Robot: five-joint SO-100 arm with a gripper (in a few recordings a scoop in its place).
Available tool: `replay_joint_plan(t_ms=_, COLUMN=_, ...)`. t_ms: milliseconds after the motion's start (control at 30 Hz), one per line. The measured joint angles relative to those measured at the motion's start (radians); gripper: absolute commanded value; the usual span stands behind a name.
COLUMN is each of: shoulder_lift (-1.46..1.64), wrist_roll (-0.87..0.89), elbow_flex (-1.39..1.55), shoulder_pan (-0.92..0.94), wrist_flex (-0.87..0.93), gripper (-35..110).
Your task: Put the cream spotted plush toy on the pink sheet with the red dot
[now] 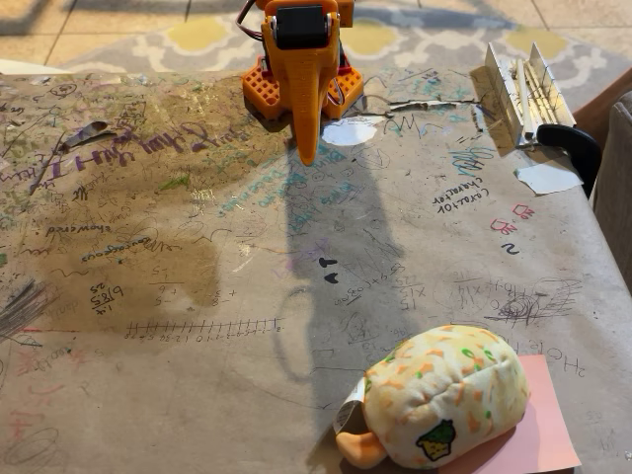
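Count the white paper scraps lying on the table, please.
2. One white paper scrap lies just right of the orange arm's base at the top; the other white paper scrap lies near the right edge, below the clamp. More may be hidden behind the arm.

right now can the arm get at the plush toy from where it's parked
Probably yes. The arm is folded at the table's far edge, the cream spotted plush toy lies on the pink sheet at the near edge, and nothing stands between; reach that far is uncertain.

Soft, fuzzy cloth plush toy; matt pink paper sheet; scribbled brown table covering, probably paper.
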Motion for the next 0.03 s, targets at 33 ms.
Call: replay_joint_plan(t_ms=33, shoulder_lift=0.000, wrist_roll=-0.002, elbow_flex=0.000, shoulder_pan=0.000, wrist_flex=0.000, gripper=0)
